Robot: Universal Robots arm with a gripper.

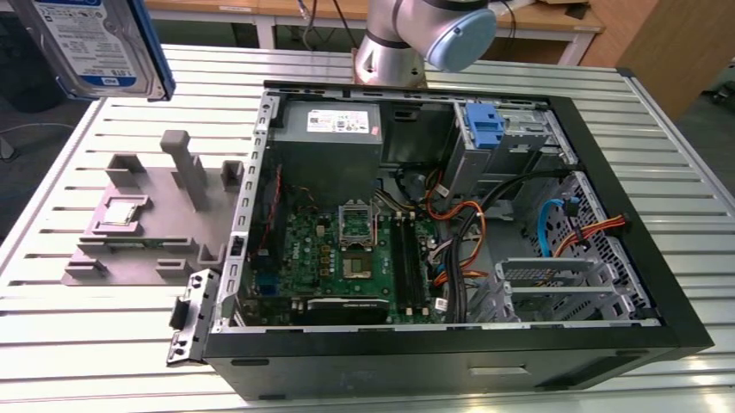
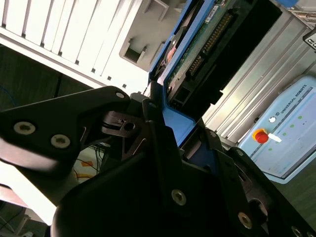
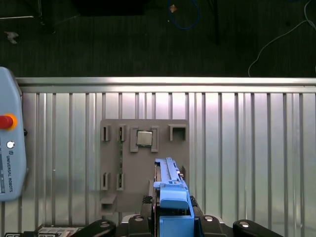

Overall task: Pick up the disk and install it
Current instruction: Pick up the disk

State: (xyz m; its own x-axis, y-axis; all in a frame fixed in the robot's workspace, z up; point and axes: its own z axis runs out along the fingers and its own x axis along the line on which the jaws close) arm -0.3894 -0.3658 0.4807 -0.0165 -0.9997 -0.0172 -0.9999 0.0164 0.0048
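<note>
Disk (image 1: 98,43) hangs pinched edge-on in my tool (image 3: 172,219), raised above the grey fixture (image 3: 111,148) on the table (image 3: 247,148); I judge it stiff, weighty and shock-sensitive, best gripped by its blue carrier, clear of the exposed circuit board.

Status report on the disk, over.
Claw shut on the disk, gripping its blue carrier. Disk aloft over the grey fixture, outside the computer case. Not yet installed.
</note>
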